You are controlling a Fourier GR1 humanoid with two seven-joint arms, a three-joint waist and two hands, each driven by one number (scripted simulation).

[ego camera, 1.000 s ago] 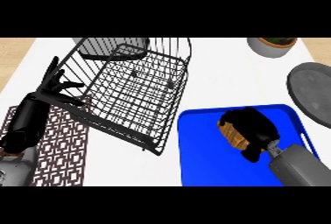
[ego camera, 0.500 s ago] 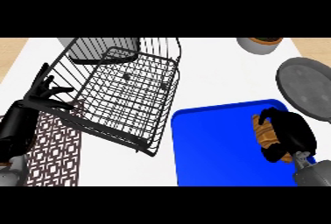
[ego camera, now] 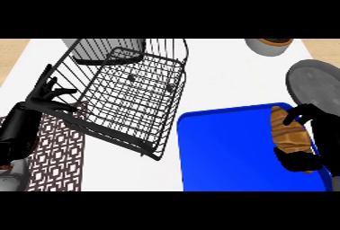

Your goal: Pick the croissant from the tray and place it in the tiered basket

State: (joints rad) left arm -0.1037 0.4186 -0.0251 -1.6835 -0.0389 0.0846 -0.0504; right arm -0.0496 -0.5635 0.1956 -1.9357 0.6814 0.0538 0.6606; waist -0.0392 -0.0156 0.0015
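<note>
My right hand (ego camera: 312, 139) sits at the right side of the blue tray (ego camera: 225, 157), fingers and thumb curled round the croissant (ego camera: 287, 128) — the fingers (ego camera: 300, 112) hook over its far end and the thumb closes on its near end, so the brown pastry shows lengthwise between them. The croissant is over the tray's right-hand part, close to the rim; I cannot tell whether it rests on the blue surface or is lifted off it.

My left hand (ego camera: 48, 95) shows at the left edge of the view, open, fingers straight and spread, pointing up. It is just beside the left rim of the tiered basket (ego camera: 133, 90), which is black wire, seen from above, its big lower tier tilted across the middle of the white counter (ego camera: 219, 76) and a solid grey object beyond it toward the top. Whether my fingertips touch the wire, I cannot tell. The basket's near corner comes close to the tray's left edge.

Under my left forearm lies a dark patterned mat (ego camera: 60, 157) — brown latticework on the counter. At the right edge, beyond the tray, there is a round grey plate (ego camera: 315, 81), partly cut off, and a grey bowl (ego camera: 269, 45) with something brown in it at the top right.
</note>
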